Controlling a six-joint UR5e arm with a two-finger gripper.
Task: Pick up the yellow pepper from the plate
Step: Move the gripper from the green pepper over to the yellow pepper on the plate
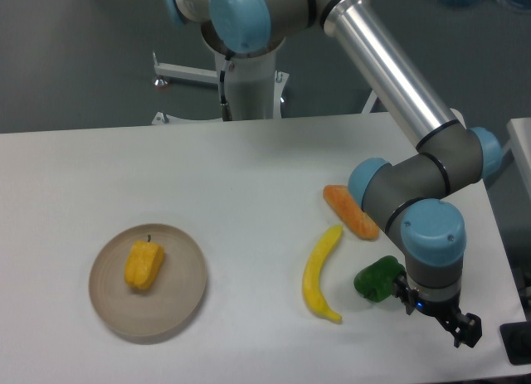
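Note:
The yellow pepper (143, 264) lies on the beige plate (187, 297) at the front left of the table, its dark stem pointing away. My gripper (438, 318) points down at the front right of the table, far from the plate, just right of a green pepper. Its dark fingers (467, 329) stick out on both sides of the wrist, so it looks open, and it holds nothing.
A green pepper (377, 278) lies right beside the gripper. A long yellow banana (320, 273) and an orange carrot (349, 211) lie in the middle right. The arm's forearm (390, 77) crosses above the table's back right. The table's right edge runs close beside the gripper.

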